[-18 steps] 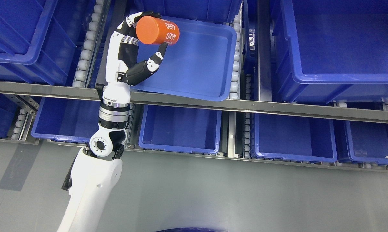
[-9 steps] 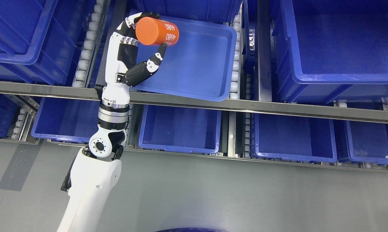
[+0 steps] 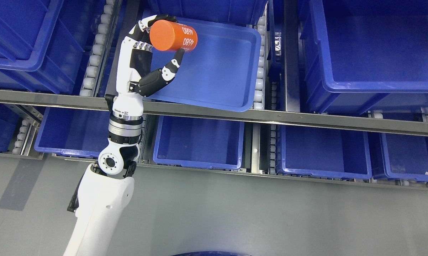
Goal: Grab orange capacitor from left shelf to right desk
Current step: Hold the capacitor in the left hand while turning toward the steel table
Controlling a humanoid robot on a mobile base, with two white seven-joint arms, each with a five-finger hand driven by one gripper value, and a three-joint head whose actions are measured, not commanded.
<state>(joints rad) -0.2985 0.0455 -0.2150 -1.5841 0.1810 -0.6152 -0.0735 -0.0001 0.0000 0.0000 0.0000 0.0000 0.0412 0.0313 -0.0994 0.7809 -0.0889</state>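
Fingers (image 3: 153, 20) of the left hand (image 3: 146, 57) curl over the far side of the orange capacitor (image 3: 173, 36), while the thumb (image 3: 171, 65) presses up against its underside near the printed end, so the cylinder is clamped between them. It lies on its side, flat orange end face turned toward the camera and to the left, with white "4680" print along its body. It is held clear above the far left corner of a shallow blue tray (image 3: 231, 103) on the upper shelf level, not resting on the tray floor.

Just below the wrist a metal shelf rail (image 3: 306, 121) runs across the whole view, and the forearm (image 3: 103, 202) crosses in front of it on its way up from the lower left. White rollers (image 3: 94, 57) line the track to the left of the hand, and another roller strip (image 3: 259, 71) borders the tray on its right. Deep blue bins stand around: one at upper left (image 3: 21, 53), a large one at upper right (image 3: 374, 64), and a row on the lower level (image 3: 199, 142) under the rail. Grey floor (image 3: 270, 220) fills the bottom of the view.
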